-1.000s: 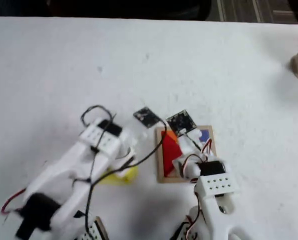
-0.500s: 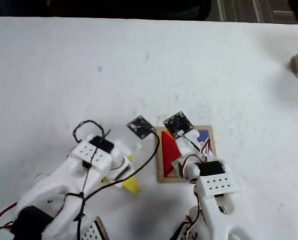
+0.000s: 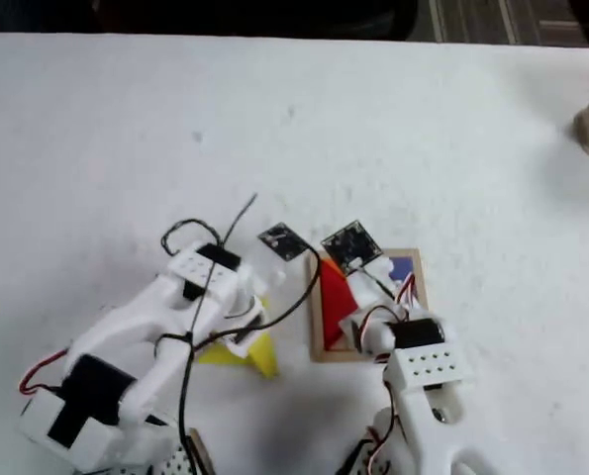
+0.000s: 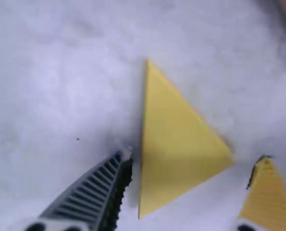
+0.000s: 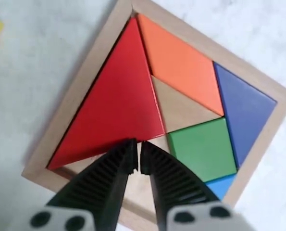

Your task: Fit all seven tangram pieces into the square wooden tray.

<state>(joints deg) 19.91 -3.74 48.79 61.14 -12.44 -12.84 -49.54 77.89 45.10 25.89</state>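
My left hand point(image 4: 193, 161) was open, straddling the yellow triangle point(image 4: 174, 139) on the desk point(image 4: 61, 72) | my right hand point(image 5: 138, 153) was closed, empty, over the wooden tray point(image 5: 92, 65).

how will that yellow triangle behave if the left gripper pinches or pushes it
The yellow triangle looks flat and rigid, so probably stiff and light. Lying flat on the table, it should slide or pivot when pushed, not roll. Its thin edges may slip from the left gripper.
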